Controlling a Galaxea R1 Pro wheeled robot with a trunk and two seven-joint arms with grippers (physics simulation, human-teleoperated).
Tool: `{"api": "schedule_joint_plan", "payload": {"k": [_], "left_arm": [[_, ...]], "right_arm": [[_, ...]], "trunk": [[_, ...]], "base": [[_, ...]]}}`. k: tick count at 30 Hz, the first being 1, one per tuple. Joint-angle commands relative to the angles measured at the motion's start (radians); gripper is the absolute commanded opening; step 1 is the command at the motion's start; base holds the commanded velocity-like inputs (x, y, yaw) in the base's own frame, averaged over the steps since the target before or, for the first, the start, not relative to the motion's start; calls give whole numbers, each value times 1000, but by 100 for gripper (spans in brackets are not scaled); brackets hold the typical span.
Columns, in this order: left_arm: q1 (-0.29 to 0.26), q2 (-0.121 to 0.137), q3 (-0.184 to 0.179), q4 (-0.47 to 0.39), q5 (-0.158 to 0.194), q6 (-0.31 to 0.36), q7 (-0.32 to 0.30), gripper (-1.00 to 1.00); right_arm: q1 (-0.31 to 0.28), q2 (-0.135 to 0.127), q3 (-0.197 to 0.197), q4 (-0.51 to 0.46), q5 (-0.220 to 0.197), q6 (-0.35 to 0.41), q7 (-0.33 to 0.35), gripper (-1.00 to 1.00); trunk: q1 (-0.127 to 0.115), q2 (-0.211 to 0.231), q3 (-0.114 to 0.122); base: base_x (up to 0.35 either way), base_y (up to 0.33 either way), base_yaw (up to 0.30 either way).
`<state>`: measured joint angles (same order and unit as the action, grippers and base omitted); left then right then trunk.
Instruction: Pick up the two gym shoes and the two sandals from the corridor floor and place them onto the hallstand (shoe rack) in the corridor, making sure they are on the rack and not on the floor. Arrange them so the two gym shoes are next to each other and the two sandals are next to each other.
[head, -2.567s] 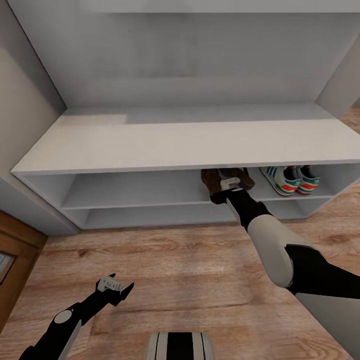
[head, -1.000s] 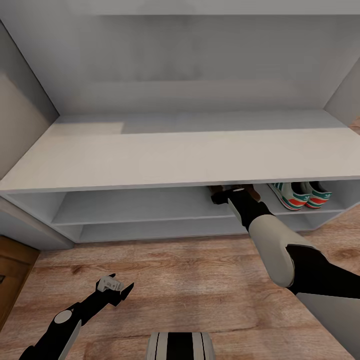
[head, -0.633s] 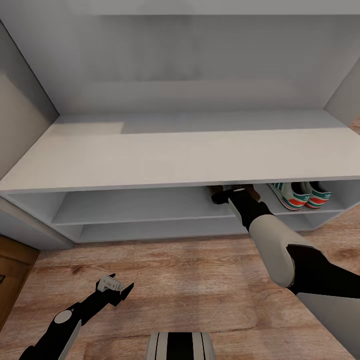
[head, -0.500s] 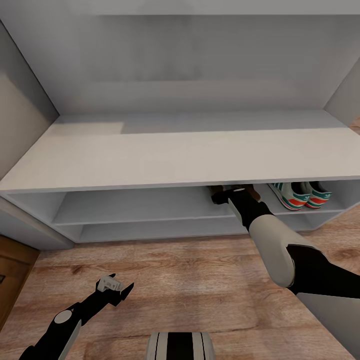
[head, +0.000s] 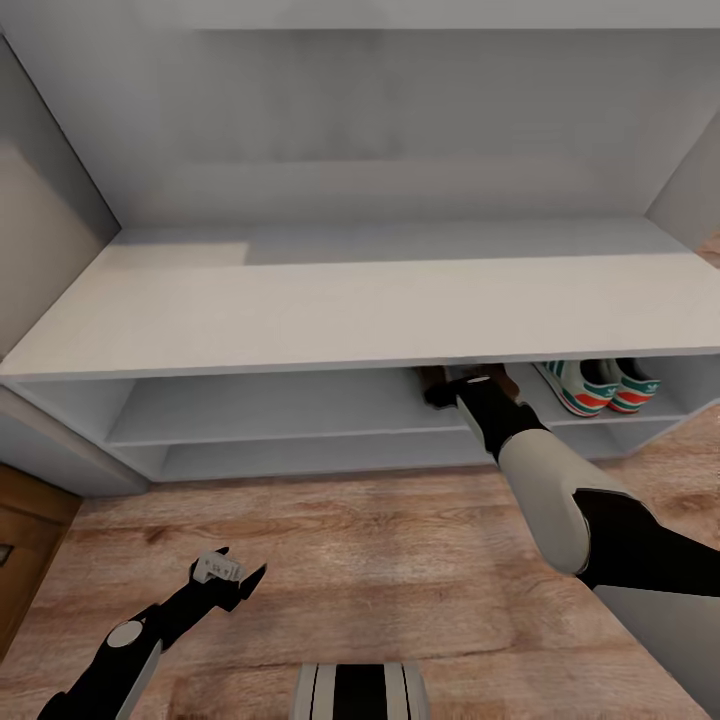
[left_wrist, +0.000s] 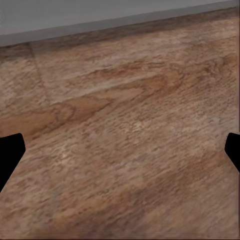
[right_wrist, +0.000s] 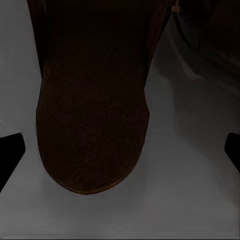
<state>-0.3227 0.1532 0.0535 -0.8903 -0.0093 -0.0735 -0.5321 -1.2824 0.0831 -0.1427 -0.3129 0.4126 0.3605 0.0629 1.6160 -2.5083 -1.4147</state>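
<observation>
Right hand (head: 452, 381) is reached in under the flat top of the shoe rack (head: 330, 310), onto the upper open shelf; from the head view its tips are tucked under the top edge. Right wrist view: fingertips (right_wrist: 11, 150) sit wide apart at the two sides of the picture, clamping nothing, with a dark brown sandal (right_wrist: 92, 95) lying on the grey shelf board between and ahead of them, rounded end toward the hand. Can't tell if a finger touches it. A second dark brown shape, likely the other sandal (right_wrist: 215, 35), lies just beside the first, further in; too dark to be sure. In the head view only a sliver of brown (head: 432, 379) shows around the right hand. On the same shelf level, further out on the right hand's outer side, the two sneakers (head: 600, 385) stand side by side, touching or nearly so, green stripes and red-orange patches visible, near the sandals but apart from them. Lower shelf below them looks bare grey. Left hand (head: 232, 580) hangs low over the wood floor (head: 350, 560), well apart from the rack; left wrist view shows its fingertips (left_wrist: 10, 152) spread wide with plank flooring between them, holding nothing.
</observation>
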Motion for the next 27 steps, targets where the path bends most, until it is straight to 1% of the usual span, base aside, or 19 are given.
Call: {"api": "schedule_joint_plan", "payload": {"k": [1,14,19,27], "left_arm": [[0,0,0,0,0,0,0,100],[0,0,0,1,0,0,1,100],[0,0,0,1,0,0,1,100],[0,0,0,1,0,0,1,100]], "right_arm": [[0,0,0,0,0,0,0,100],[0,0,0,0,0,0,0,100],[0,-1,0,0,0,0,0,100],[0,-7,0,0,0,0,1,100]], "trunk": [[0,0,0],[0,0,0],[0,0,0],[0,0,0]], "base": [[-191,0,0],[-271,0,0],[-122,0,0],[-41,0,0]]}}
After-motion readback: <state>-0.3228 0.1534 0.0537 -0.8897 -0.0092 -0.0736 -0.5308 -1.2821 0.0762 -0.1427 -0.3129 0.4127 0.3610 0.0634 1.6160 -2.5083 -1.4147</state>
